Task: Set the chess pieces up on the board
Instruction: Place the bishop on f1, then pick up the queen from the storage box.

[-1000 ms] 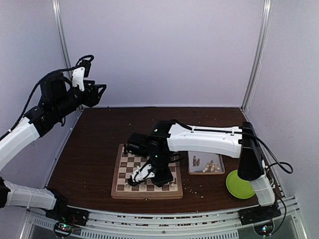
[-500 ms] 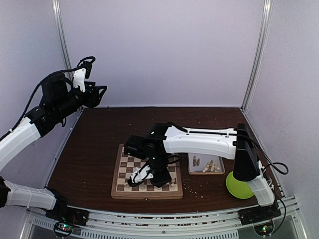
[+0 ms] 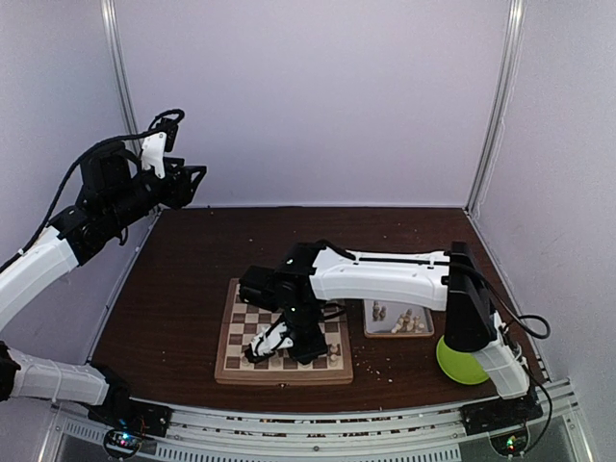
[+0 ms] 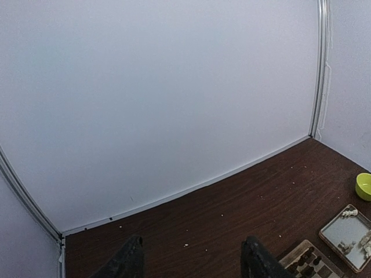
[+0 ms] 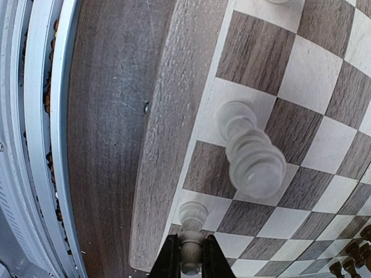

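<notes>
The right gripper [image 5: 191,256] pinches a cream chess piece [image 5: 192,231] above the near edge row of the board [image 5: 165,116]. Risk: a tilted release would likely topple it against the neighbouring piece [image 5: 250,155]. The left gripper [image 4: 192,262] hangs high, fingers spread and empty. The right wrist view shows the pinch, which the arm hides from above. The top view shows the tray [image 3: 428,333] of unplaced pieces [image 3: 404,322].

I see a dark brown wood-grain table [image 3: 183,289] enclosed by plain pale walls: a back wall [image 3: 308,96] and side panels. Metal posts [image 3: 496,106] mark the rear corners. A ribbed metal rail [image 3: 318,435] edges the near side. Lighting appears even and diffuse, though I cannot tell its source.
</notes>
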Controlling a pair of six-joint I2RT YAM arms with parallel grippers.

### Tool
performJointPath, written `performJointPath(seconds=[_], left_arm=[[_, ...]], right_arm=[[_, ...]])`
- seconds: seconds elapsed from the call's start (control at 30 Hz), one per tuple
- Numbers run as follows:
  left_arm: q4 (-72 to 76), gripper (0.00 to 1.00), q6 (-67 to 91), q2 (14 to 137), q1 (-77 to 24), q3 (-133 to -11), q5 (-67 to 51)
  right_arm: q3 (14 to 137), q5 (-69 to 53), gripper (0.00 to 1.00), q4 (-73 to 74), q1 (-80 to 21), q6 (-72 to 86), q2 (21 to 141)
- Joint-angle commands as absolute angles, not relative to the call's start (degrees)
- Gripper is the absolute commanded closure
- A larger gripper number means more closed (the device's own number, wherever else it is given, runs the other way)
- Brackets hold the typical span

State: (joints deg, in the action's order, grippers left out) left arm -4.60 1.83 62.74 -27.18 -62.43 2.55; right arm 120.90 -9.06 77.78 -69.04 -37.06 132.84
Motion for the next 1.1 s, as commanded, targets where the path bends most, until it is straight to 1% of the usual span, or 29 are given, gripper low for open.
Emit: performJointPath(seconds=[0.0, 0.17, 0.2, 0.33, 0.43, 0.53, 0.7, 0.77, 0.87, 1.07], left_arm=[[-2.7, 0.42, 1.1, 63.0, -27.2, -62.2, 2.0], [-2.7, 0.42, 1.1, 63.3, -27.3, -62.2, 1.8], [-2.7, 0.42, 1.1, 63.3, -27.3, -62.2, 1.7], [-2.7, 0.42, 1.3, 63.4, -27.3, -62.2, 1.5], [-2.7, 0.42, 1.2, 63.6, -27.3, -62.2, 1.4], [-2.7, 0.42, 1.3, 63.7, -27.2, -62.2, 1.2], [-2.8, 0.42, 1.7, 64.0, -27.3, -62.3, 0.4], [-2.9, 0.42, 1.8, 64.1, -27.3, -62.3, 0.1], [-2.9, 0.42, 2.2, 64.4, -27.3, -62.4, -0.3], [-2.9, 0.42, 2.4, 64.8, -27.2, -62.5, -0.7]], right_arm=[[123.0, -8.3, 0.91, 78.0, -69.3, -36.3, 133.9], [122.6, -7.7, 0.78, 77.8, -69.3, -36.3, 133.6], [122.5, -7.4, 0.74, 77.8, -69.2, -36.2, 133.3], [122.3, -6.3, 0.69, 78.1, -69.2, -36.5, 131.5], [122.1, -5.6, 0.68, 79.7, -69.0, -36.8, 128.7], [119.6, -5.7, 0.67, 80.0, -67.9, -37.1, 123.1], [112.9, -6.6, 0.66, 78.4, -62.7, -35.8, 112.5], [109.4, -7.2, 0.66, 76.8, -59.0, -34.3, 109.4], [102.8, -6.9, 0.68, 72.9, -50.7, -31.5, 105.8], [88.6, -2.7, 0.75, 64.2, -35.5, -25.8, 103.9]])
